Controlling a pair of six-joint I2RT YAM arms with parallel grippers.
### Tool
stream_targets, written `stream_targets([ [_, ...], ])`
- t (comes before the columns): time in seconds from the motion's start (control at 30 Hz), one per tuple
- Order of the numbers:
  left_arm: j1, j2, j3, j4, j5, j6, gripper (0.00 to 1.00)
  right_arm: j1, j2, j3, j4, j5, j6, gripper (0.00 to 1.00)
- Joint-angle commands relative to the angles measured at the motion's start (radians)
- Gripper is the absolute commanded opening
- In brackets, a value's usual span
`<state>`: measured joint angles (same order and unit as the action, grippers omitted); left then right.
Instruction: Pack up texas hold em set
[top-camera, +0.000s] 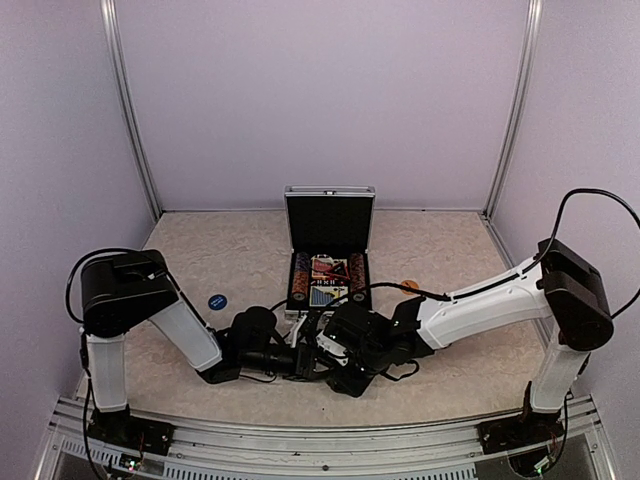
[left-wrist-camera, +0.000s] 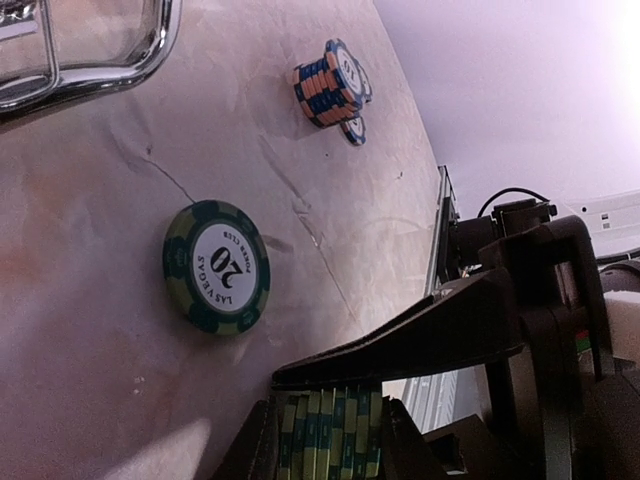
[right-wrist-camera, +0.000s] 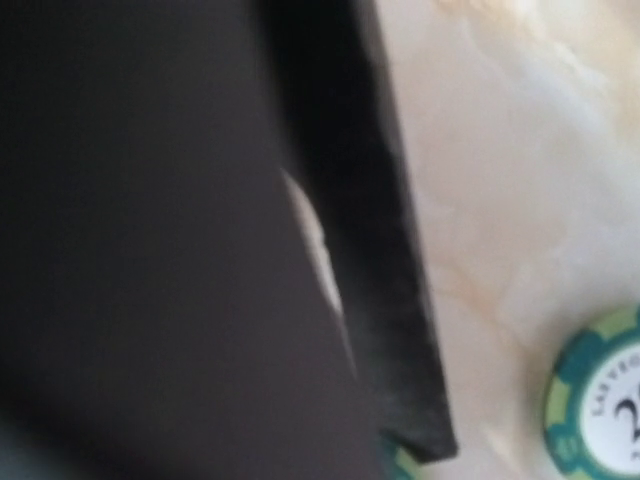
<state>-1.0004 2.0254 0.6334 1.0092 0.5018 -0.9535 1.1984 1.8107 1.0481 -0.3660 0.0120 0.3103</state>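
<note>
holding a short stack of green chips (left-wrist-camera: 328, 432) on edge, the left jaws are pressed on it from both sides, low over the tabletop (top-camera: 200, 260) near its front edge. in the top view both arms bend in and meet in the middle. the right jaws sit just beside the left jaws, at their 3 o'clock. whether the right jaws are open or closed i cannot tell, as a dark blurry shape fills most of the right wrist view.

the silver case (top-camera: 370, 270) lies open at 12 o'clock from the jaws, just past them. its lid (top-camera: 329, 218) stands up at the back. inside, rows of chips (top-camera: 300, 278) run down both sides, and the cards (top-camera: 327, 278) lie between them.

one green chip (left-wrist-camera: 217, 267) marked 20 lies flat on the tabletop near the held stack, at its 11 o'clock in the left wrist view, not touching it. a chip like it shows at 4 o'clock in the right wrist view. a pile of blue and orange chips (left-wrist-camera: 328, 82) sits farther off, at 12 o'clock from the held stack. the case's shiny handle (left-wrist-camera: 90, 60) shows at 10 o'clock in that view.

in the top view a blue disc (top-camera: 217, 300) lies alone at 10 o'clock from the jaws, well apart.
</note>
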Motion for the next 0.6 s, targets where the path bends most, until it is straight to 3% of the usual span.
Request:
stream_targets([
  [0.0, -0.025, -0.031, -0.004, -0.109, -0.157, -0.096, 0.0, 0.02, 0.05, 0.05, 0.107, 0.06, 0.076, 0.0],
  [0.43, -0.04, -0.041, -0.012, -0.145, -0.198, -0.098, 0.0, 0.072, 0.129, 0.096, 0.114, 0.084, 0.11, 0.07],
  [0.57, -0.04, -0.039, -0.014, -0.146, -0.201, -0.1, 0.0, 0.079, 0.137, 0.097, 0.133, 0.09, 0.122, 0.14],
])
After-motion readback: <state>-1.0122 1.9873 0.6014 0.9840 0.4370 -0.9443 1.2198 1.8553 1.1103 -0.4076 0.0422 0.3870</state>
